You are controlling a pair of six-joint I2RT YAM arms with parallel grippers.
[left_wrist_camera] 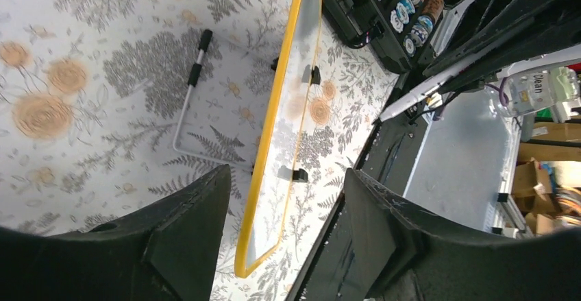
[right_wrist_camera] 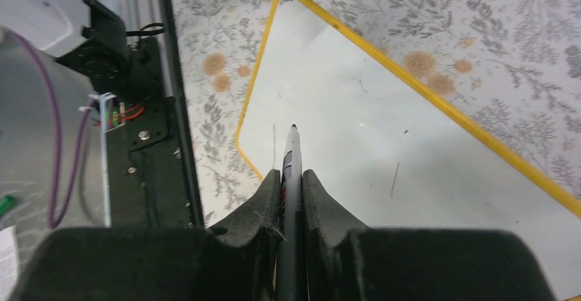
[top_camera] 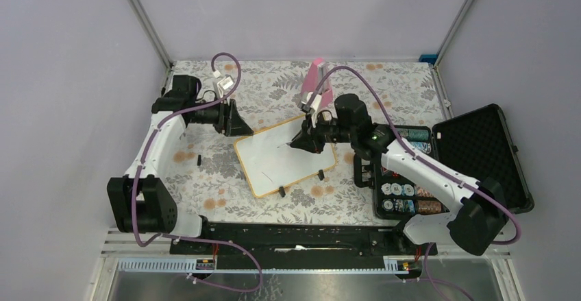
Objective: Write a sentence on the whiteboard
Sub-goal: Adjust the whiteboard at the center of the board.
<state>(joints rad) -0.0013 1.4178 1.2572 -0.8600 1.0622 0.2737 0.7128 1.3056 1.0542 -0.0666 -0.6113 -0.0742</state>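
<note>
Squeezes a pen (right_wrist_camera: 292,151) in the right gripper (right_wrist_camera: 291,175), tip over the whiteboard (top_camera: 284,158) propped up at a slant on the flowery table (top_camera: 390,81). Has the left gripper (left_wrist_camera: 286,175) wide apart by the whiteboard's edge, empty.

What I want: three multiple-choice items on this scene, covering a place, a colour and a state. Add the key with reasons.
1. Relative to the whiteboard, the black case lies: A) to its right B) to its left C) on it.
2. The whiteboard's rim is: A) blue B) yellow-orange C) green.
3. The right fingers are: A) open and empty B) shut on the rim C) shut on a marker.
Key: A, the top view shows it on the right; B, both wrist views show yellow; C, the marker is clamped between them.
</note>
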